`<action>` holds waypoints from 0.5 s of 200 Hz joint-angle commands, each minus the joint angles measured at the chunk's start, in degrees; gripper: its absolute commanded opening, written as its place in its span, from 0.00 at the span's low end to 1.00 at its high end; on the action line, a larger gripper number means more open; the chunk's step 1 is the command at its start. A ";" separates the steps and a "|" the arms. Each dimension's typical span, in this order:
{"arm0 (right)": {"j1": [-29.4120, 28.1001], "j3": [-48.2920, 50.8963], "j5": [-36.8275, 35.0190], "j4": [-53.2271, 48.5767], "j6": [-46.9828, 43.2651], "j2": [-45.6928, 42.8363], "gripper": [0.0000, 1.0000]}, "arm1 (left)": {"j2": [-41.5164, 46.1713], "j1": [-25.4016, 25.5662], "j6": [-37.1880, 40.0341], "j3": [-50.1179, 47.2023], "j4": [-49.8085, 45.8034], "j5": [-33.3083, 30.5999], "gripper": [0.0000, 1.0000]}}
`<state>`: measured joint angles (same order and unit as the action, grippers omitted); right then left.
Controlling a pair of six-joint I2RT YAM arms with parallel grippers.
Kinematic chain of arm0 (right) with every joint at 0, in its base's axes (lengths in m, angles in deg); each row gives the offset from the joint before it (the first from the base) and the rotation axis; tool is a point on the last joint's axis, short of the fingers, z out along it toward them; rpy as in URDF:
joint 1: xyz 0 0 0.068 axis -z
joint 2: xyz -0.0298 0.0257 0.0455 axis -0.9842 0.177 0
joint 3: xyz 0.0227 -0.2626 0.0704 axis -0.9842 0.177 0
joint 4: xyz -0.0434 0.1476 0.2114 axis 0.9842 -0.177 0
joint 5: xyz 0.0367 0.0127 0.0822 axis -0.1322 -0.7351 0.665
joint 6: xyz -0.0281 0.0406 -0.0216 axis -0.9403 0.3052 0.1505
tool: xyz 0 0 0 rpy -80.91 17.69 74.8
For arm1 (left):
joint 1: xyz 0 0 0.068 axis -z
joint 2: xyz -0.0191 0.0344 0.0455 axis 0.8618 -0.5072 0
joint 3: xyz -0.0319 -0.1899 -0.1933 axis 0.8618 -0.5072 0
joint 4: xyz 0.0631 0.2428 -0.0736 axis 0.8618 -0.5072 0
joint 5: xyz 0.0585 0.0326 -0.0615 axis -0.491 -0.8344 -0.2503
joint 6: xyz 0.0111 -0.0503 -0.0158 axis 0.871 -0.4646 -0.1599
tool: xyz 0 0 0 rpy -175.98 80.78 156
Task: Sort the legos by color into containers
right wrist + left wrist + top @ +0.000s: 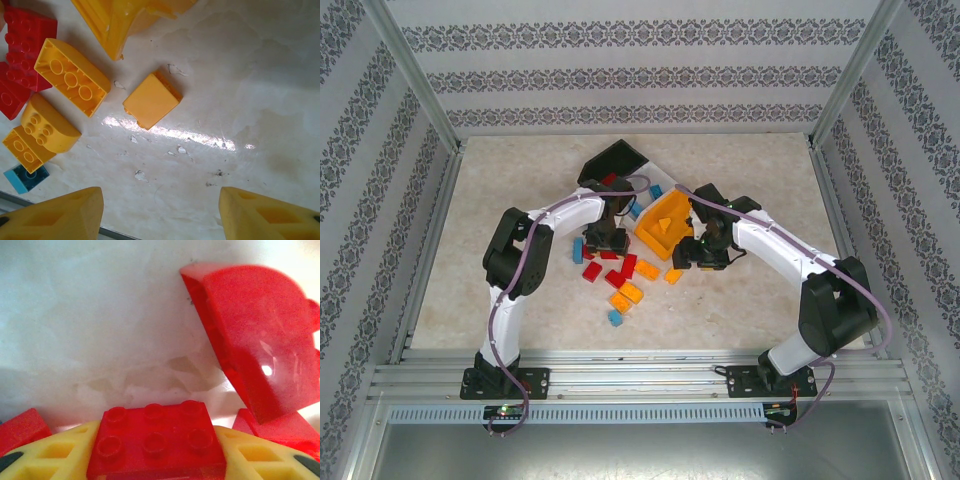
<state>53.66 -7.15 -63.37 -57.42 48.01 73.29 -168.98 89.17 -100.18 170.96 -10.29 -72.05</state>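
My left gripper (157, 452) is closing on a red six-stud brick (156, 437) between its yellow fingers (55, 455) low over the table. A large curved red brick (260, 340) lies just beyond it, with more red bricks at both sides. Seen from above, the left gripper (609, 243) is over the brick pile (620, 278), near the joined black (618, 158), white (642, 200) and orange-yellow bins (663, 228). My right gripper (160, 215) is open with nothing in it, hovering short of a smooth orange brick (151, 100).
Left of the right gripper lie orange bricks (72, 77), red bricks (25, 35) and a blue brick (26, 177). The orange-yellow bin's corner (125, 20) sits just beyond them. A metal frame rail (640, 360) borders the table's near edge.
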 commanded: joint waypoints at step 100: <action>-0.66 0.70 -1.28 -0.86 -0.18 -0.93 0.64 | 0.71 -9.43 0.70 22.63 -7.89 -3.06 0.49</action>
<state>53.66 -7.15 -63.37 -57.42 47.99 73.29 -167.60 83.14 -99.94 186.42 -15.91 -74.76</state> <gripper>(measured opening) 0.637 0.489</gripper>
